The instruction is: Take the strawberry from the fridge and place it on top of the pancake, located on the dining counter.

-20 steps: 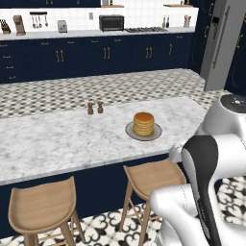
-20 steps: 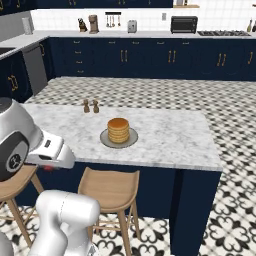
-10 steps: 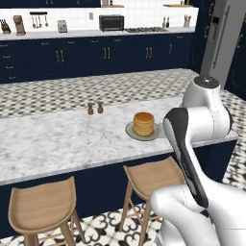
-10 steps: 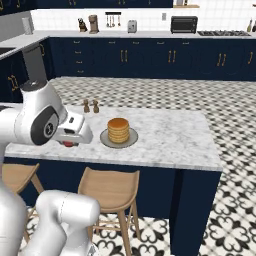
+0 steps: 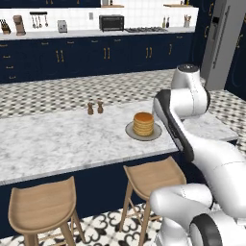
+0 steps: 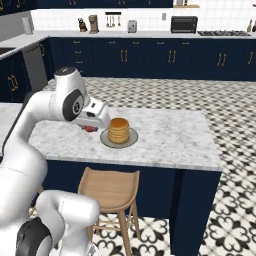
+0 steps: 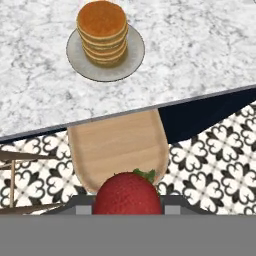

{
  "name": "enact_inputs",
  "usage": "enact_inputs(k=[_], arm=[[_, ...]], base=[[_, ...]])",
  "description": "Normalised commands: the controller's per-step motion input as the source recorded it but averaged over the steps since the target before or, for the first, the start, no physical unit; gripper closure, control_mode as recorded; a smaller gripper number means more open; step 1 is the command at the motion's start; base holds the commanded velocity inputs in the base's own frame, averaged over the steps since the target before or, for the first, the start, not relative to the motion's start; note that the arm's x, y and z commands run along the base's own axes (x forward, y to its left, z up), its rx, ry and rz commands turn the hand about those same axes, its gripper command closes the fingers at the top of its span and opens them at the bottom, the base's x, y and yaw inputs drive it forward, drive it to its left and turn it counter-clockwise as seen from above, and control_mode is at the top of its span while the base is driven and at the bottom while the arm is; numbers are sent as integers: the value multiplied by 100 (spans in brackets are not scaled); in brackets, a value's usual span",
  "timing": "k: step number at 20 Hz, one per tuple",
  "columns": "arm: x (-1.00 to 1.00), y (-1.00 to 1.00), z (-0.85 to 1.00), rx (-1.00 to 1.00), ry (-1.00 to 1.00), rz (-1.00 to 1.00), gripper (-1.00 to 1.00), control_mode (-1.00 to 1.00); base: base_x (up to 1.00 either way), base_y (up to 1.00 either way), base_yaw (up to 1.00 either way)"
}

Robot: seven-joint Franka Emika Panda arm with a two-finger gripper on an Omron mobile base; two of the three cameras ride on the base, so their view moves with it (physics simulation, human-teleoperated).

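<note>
Beside pancake [image 6: 119, 130] | end effector [image 6: 90, 128] clamps strawberry [image 7: 128, 194] (stool [image 7: 119, 150] below)

The robot arm [image 5: 202, 158] is big, white and shiny, made of fat round tubes, with dark grey rings and a long black stripe at its bends, and a boxy white hand [image 6: 95, 114].

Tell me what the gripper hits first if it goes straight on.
Probably the stool, centred ahead of the gripper holding the strawberry; the pancake sits off-line, though depth is unclear.
</note>
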Motion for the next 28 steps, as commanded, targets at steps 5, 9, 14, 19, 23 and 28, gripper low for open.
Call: enact_inputs(k=[5,9,14,19,23,28], arm=[[100,0,0,0,4,0,100,-100],[100,3,-17,0,0,0,100,-100],[100,0,-40,7,0,0,100,-100],[93,-1,-40,19,0,0,100,-100],[66,0,-16,-2,2,-1,100,-100],[60,0,-41,-8,0,0,100,-100]], base=[[0,0,0],[0,0,0],[0,0,0],[0,0,0],[0,0,0],[0,0,0]])
